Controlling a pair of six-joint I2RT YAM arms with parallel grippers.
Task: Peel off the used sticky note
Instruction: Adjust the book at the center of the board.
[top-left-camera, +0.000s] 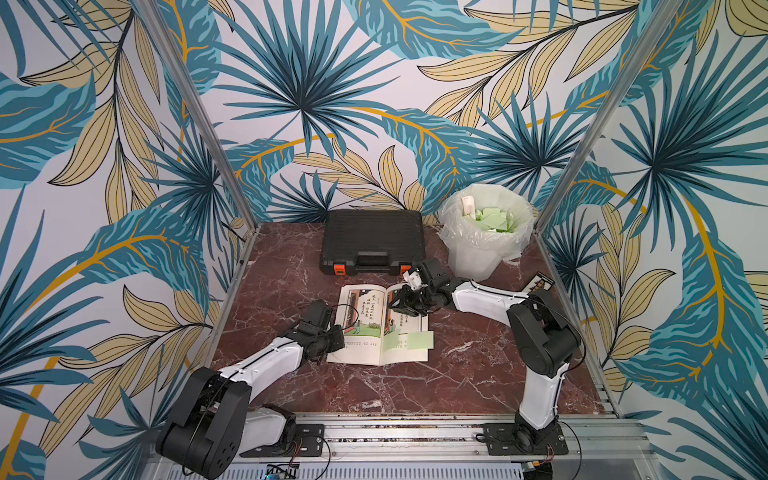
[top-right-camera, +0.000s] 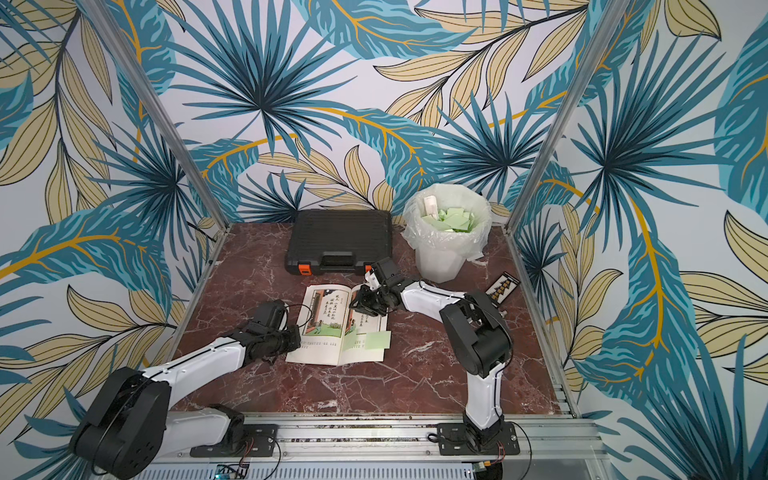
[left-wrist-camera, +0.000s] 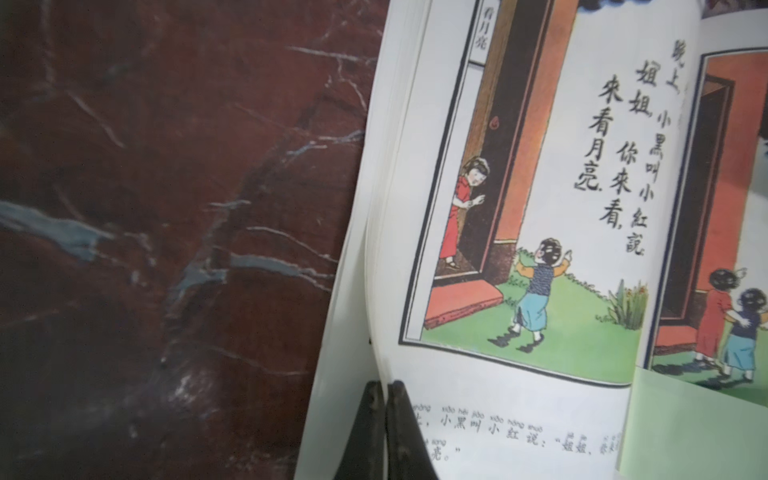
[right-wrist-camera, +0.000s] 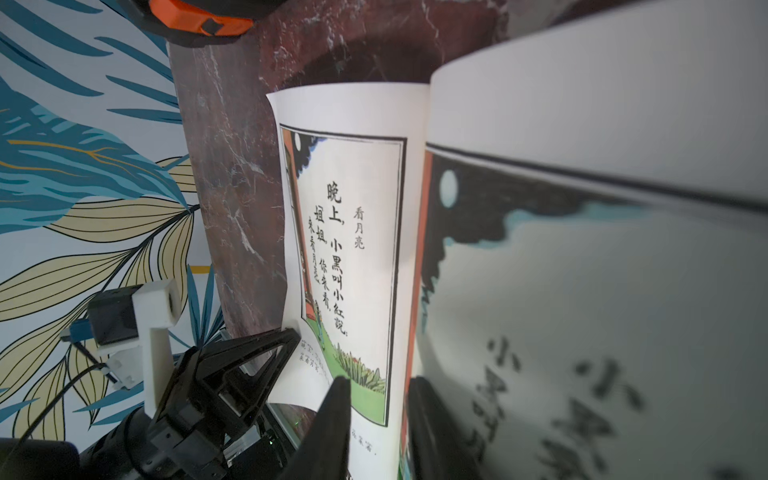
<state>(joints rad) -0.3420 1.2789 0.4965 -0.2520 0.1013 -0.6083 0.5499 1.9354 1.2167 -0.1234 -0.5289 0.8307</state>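
An open picture book (top-left-camera: 361, 332) (top-right-camera: 328, 328) lies on the red marble table. A light green sticky note (top-left-camera: 420, 340) (top-right-camera: 377, 340) is stuck low on its right page and overhangs the outer edge. A paler green patch (top-left-camera: 390, 343) lies beside it, nearer the spine. The left wrist view shows a green note (left-wrist-camera: 698, 432) too. My left gripper (top-left-camera: 341, 336) (left-wrist-camera: 386, 388) is shut on the outer edge of the left page. My right gripper (top-left-camera: 392, 308) (right-wrist-camera: 378, 384) hovers over the top of the right page by the spine. Its jaws are slightly apart with nothing between them.
A black case (top-left-camera: 372, 241) with orange latches lies behind the book. A white lined bin (top-left-camera: 473, 262) holding green notes stands at the back right. A small dark card (top-left-camera: 538, 284) lies near the right edge. My left gripper (right-wrist-camera: 249, 357) shows in the right wrist view.
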